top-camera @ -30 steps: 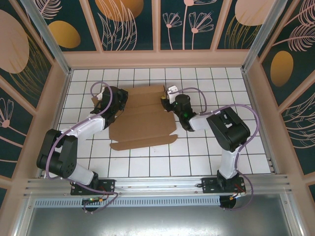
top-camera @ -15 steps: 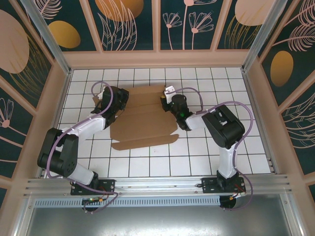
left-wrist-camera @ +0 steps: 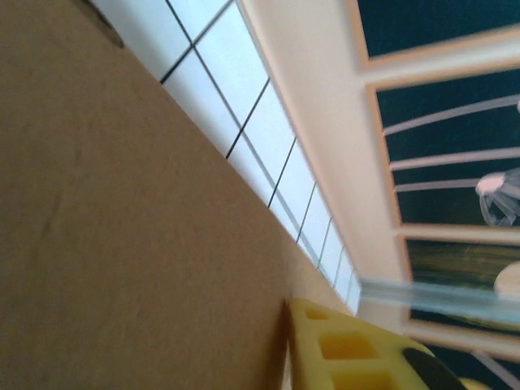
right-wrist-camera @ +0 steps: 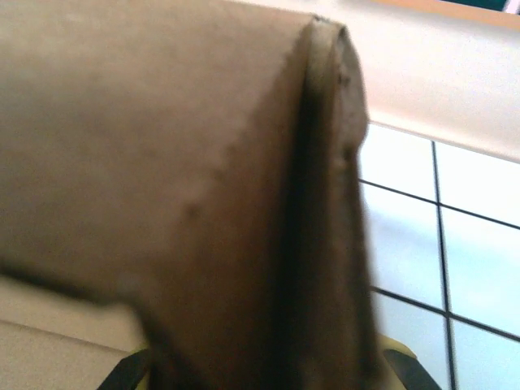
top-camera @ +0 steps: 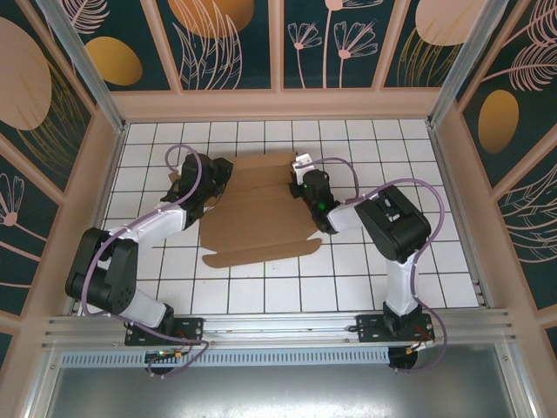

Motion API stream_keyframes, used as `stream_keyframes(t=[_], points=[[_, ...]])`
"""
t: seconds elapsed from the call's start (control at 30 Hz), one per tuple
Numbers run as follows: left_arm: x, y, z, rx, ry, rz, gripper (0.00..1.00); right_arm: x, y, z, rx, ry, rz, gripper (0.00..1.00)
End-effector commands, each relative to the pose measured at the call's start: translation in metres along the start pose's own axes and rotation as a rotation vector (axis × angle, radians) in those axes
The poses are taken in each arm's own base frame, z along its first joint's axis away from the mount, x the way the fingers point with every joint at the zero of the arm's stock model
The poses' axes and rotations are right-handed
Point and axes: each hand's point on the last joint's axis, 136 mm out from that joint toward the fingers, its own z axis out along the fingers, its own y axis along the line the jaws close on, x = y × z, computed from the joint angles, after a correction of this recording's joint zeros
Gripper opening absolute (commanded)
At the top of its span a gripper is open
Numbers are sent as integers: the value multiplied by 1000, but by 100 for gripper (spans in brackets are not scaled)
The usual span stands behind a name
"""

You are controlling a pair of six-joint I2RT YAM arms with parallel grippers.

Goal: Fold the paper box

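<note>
The paper box (top-camera: 252,218) is a brown die-cut cardboard sheet lying mostly flat on the white tiled floor, with its back edge raised. My left gripper (top-camera: 185,180) is at its back left corner. In the left wrist view the cardboard (left-wrist-camera: 122,227) lies against one yellow finger (left-wrist-camera: 349,353), and the other finger is hidden behind it. My right gripper (top-camera: 297,180) is at the sheet's back right edge. In the right wrist view a folded flap (right-wrist-camera: 203,162) fills the space between the jaws, with a yellow fingertip (right-wrist-camera: 388,351) showing beside it.
Low beige walls (top-camera: 278,104) with patterned panels ring the tiled floor (top-camera: 365,279). A metal rail (top-camera: 278,326) carries both arm bases at the near edge. Bare tiles lie in front of the sheet and to its right.
The right gripper has moved left onto the sheet's back right flap and closed on it. The sheet has shifted slightly to the right. The left arm has barely moved.
</note>
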Motion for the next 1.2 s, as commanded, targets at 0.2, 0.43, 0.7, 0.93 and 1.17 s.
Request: stream_keyframes(t=[0.2,0.43,0.7,0.93,1.17], points=[[48,12,-60,-11,270,402,44,6,-36,-42,141,-8,16,1],[43,13,-118,-47,271,668,42,18,-49,-63,190,8,71,0],[4,-34,-121,-102,165,734,43,17,-52,-71,203,-7,70,0],[6,-33,-83,-61,256,620,43,19,-51,-72,201,-2,83,0],[8,0,-63,-80,274,548,46,25,-48,-72,188,8,85,0]])
